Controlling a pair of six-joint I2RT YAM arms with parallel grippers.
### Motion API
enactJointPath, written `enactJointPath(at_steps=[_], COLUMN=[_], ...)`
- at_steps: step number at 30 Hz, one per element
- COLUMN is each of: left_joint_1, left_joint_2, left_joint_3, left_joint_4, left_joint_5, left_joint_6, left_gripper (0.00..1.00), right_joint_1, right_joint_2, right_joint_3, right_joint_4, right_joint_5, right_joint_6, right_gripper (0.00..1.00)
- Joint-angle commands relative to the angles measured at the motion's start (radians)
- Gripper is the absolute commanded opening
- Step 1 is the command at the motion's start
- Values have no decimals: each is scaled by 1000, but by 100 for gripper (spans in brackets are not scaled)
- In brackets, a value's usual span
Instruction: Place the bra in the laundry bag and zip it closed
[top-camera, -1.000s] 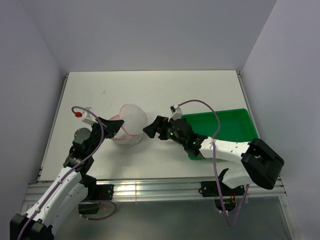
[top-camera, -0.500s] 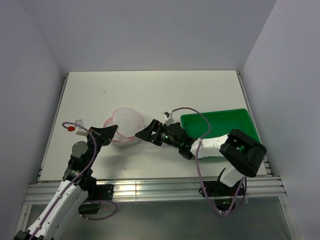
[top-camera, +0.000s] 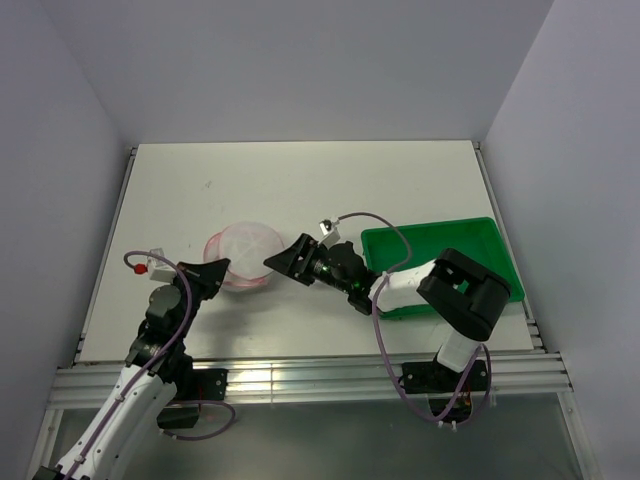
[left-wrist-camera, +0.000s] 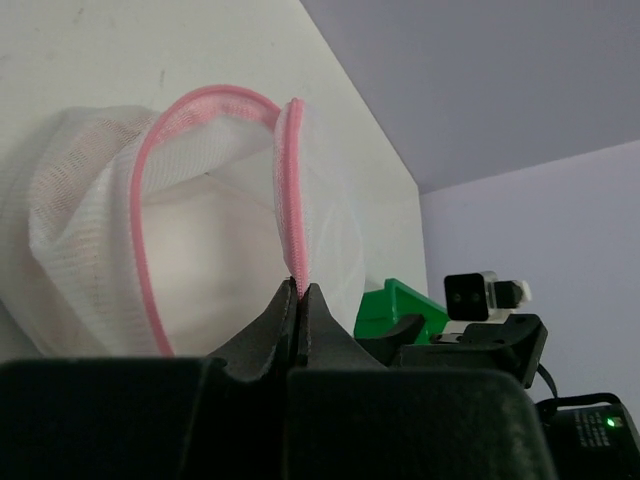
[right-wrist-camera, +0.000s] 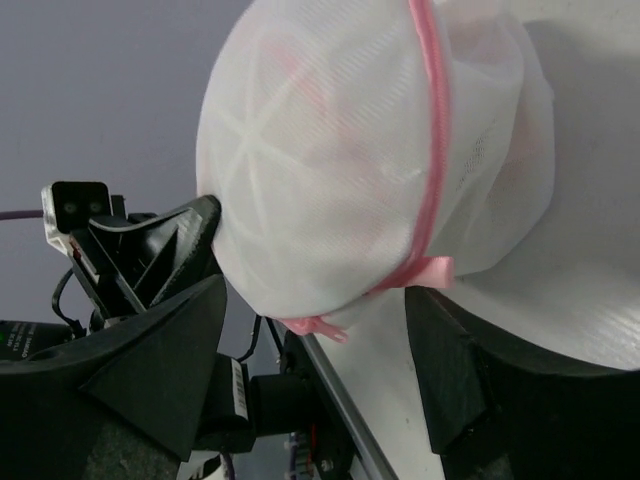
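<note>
Bearing the laundry bag (top-camera: 245, 254), a white table (top-camera: 300, 180) meets pale lilac walls (top-camera: 300, 70).

no readable text, labels, brands or numbers on any surface, in any of the views

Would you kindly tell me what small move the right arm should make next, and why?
Probably ease the open right gripper onto the pink tab at the seam of the laundry bag; the left gripper pinches the pink trim, steadying it.
</note>
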Motion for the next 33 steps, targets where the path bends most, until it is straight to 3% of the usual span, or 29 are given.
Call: enactJointPath(at_steps=[1,6,10,12,15,21,28,30,32,33], left_joint_1=[3,2,3,3,3,3,3,3,3,3], left_joint_2=[5,4,-7,-10,-10,-10,-9,-6,2,14], left_joint_3=[33,40,46,45,40,37,51,54,65,85], left_joint_4=[-67,-98,-115,-117,-115,-101,-121,-118,-121,-123], left_joint_5=[-53,-66,-75,-75,-75,-69,-81,-83,-84,-83], left_joint_6=[11,11,12,11,6,0,18,26,46,55], left_gripper=[0,0,0,0,0,0,0,3,11,26], right_joint_1=[3,-3,-5,-5,0,-5,-22,-23,-22,-22], right_joint_2=[-14,41,63,61,48,100,139,143,141,138], right_joint_3=[36,76,98,109,104,148,162,158,150,145], right_joint_4=[68,71,23,-18,-71,-81,38,58,66,66], right_joint_5=[73,61,63,73,124,69,29,24,21,30], right_joint_6=[-24,-16,-8,-8,-19,9,24,32,32,30], right_gripper=[72,65,84,89,92,91,65,43,28,15])
